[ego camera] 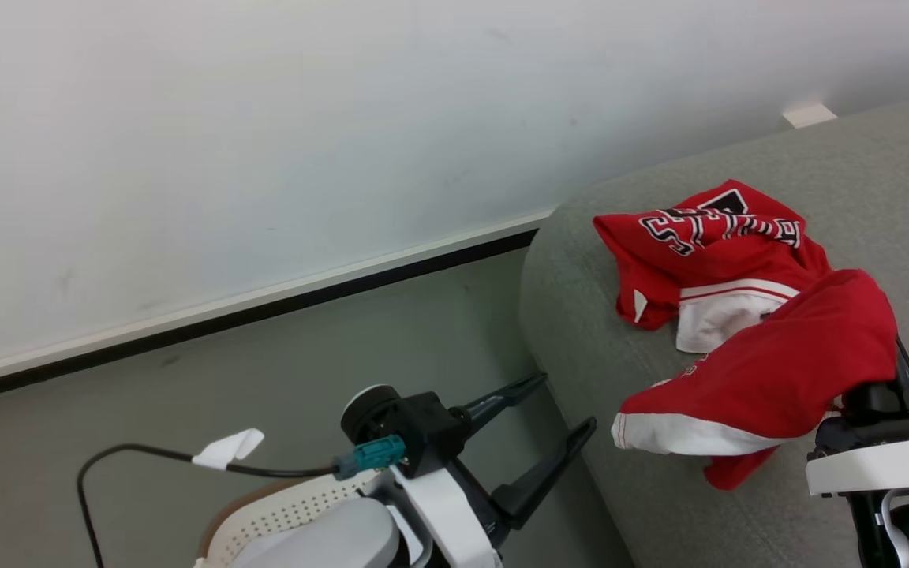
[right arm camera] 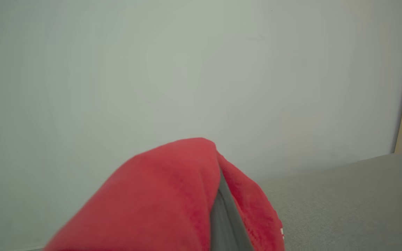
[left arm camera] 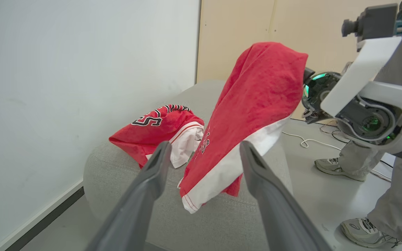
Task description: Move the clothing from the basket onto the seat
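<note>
While hanging from right end effector (right arm camera: 222,209), clothing (left arm camera: 257,104) lengthwise down toward seat (ego camera: 857,158).

The grey seat (ego camera: 581,331) takes up the right side, with red clothing (ego camera: 707,244) bearing block letters crumpled on its far part. The basket (ego camera: 289,509) sits near left on the floor (ego camera: 265,371).
</note>
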Available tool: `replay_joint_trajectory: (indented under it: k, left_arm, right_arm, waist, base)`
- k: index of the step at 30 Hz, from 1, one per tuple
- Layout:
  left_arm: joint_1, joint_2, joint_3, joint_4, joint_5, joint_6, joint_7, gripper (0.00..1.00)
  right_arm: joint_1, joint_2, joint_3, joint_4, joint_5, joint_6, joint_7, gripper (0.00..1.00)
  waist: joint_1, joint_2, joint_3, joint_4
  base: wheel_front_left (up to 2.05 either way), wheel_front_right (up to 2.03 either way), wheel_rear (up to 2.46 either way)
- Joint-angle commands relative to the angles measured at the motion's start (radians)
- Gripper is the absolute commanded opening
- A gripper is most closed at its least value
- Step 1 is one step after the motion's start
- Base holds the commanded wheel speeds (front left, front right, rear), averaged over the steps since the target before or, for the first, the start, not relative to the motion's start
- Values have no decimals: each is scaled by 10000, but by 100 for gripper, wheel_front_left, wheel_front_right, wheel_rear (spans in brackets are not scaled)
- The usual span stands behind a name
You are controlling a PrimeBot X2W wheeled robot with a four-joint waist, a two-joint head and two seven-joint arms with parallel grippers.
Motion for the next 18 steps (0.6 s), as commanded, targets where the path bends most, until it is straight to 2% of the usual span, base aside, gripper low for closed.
replay_joint_trajectory:
  k: [1,12,18]
  left_arm:
    - [159,87,95,-15,178,32,-37,100]
    - [281,59,363,-72,514,-94,-35,100]
    - [172,276,398,-214,530,-184,-34,100]
  right_arm:
    - [135,-7,-1,-167,-22,-23,59,0]
    - [-287,-186,-192,-642,14,-23,593,0]
    - [-1308,-978,-694,-442,258,-23,1063,0]
  waist:
    - [0,-1,98,-211]
    - [0,-1,322,-183]
    - [0,-1,921,210]
  base:
    - [0,0,0]
    - [0,0,0]
    - [0,0,0]
